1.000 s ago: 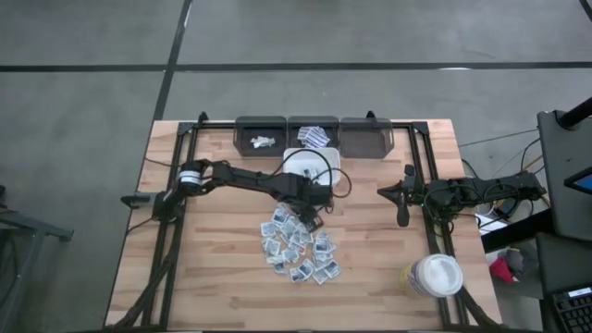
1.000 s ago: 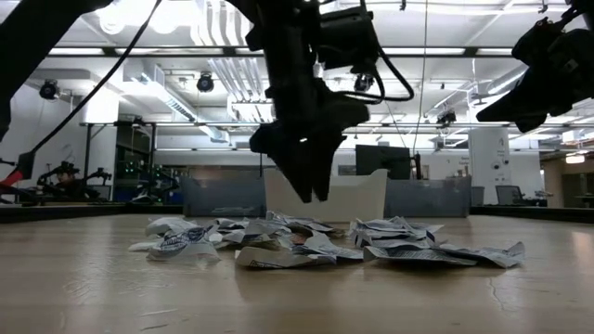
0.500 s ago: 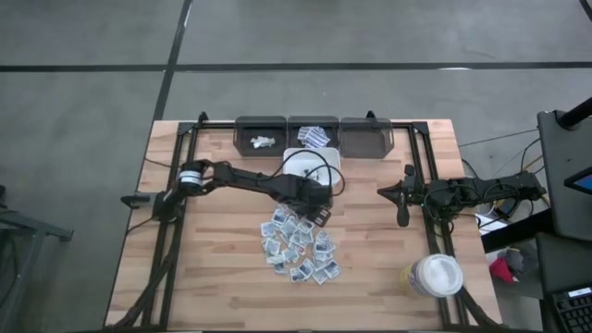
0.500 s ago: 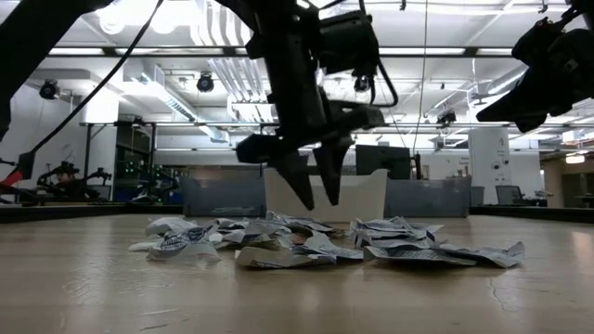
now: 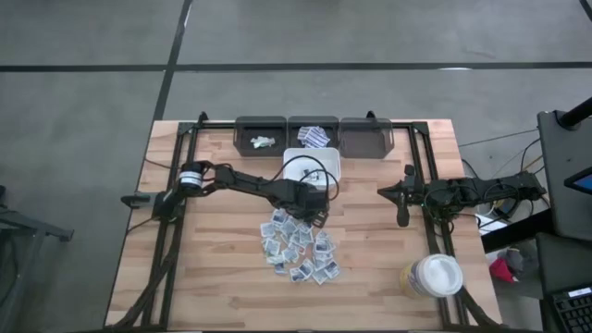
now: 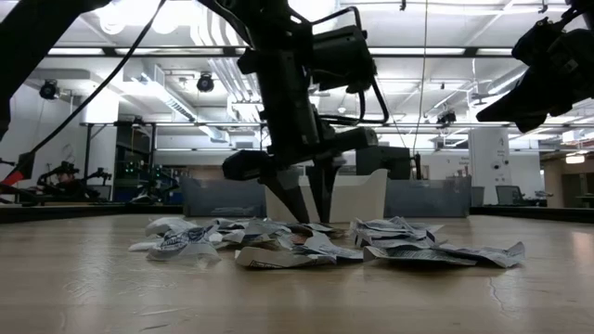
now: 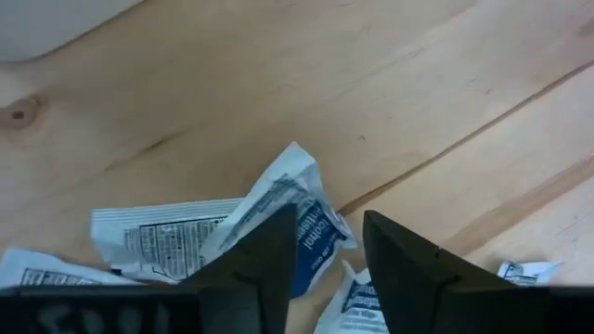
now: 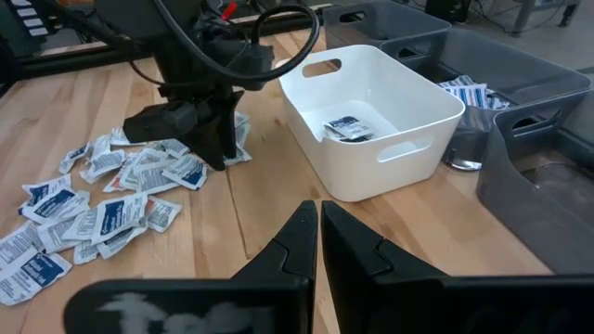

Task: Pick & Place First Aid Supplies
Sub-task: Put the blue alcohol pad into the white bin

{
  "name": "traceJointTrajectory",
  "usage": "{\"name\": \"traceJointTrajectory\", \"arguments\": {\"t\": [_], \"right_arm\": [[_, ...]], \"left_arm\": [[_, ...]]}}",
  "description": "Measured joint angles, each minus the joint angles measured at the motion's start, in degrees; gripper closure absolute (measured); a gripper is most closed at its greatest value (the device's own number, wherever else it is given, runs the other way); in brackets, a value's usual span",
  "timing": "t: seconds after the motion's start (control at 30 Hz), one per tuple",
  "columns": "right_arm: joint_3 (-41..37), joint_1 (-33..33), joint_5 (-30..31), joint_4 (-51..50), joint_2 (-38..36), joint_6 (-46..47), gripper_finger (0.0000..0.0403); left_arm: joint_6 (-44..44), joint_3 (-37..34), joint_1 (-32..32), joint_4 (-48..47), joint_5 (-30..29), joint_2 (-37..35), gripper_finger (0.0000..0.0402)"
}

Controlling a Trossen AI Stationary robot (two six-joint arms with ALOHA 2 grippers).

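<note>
Many crumpled white, blue-printed sachets [image 5: 299, 246] heaped on table [image 5: 222, 277], left gripper [image 5: 315, 217] spread over one, right gripper [image 5: 401, 217] pressed together.

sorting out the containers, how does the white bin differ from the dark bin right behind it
The white bin is pale and holds one or two sachets; the dark bin is grey and holds a small heap. The white one stands nearer the loose pile of sachets. Both are open-topped and rectangular.

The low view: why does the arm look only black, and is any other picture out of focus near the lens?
Low view: bright ceiling lights behind silhouette the left gripper above the sachets. Left wrist view: its own fingers are soft, the sachet print readable. Right wrist view: the right gripper is blurred, the white bin sharp.
</note>
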Motion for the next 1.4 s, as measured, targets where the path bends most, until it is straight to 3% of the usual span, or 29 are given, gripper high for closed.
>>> {"name": "traceJointTrajectory", "arguments": {"t": [0.53,0.67,0.8,1.0,1.07,1.2,1.4], "right_arm": [[0.0,0.0,0.0,0.0,0.0,0.1,0.0385],[0.0,0.0,0.0,0.0,0.0,0.2,0.0385],[0.0,0.0,0.0,0.0,0.0,0.2,0.0385],[0.0,0.0,0.0,0.0,0.0,0.2,0.0385],[0.0,0.0,0.0,0.0,0.0,0.2,0.0385],[0.0,0.0,0.0,0.0,0.0,0.2,0.0385],[0.0,0.0,0.0,0.0,0.0,0.0,0.0385]], "left_arm": [[6.4,1.1,-1.1,2.7,-0.4,0.0,0.0392],[10.5,3.2,-1.2,2.2,-0.2,0.0,0.0398],[21.4,6.6,-1.3,2.0,4.6,0.0,0.04],[45.3,11.6,-2.4,1.8,20.5,0.0,0.0401],[52.3,13.2,-3.3,1.8,20.7,0.0,0.0401],[57.2,17.5,-4.7,2.0,9.1,0.0,0.0401],[53.8,24.1,-6.1,2.0,-26.8,-0.1,0.0401]]}}
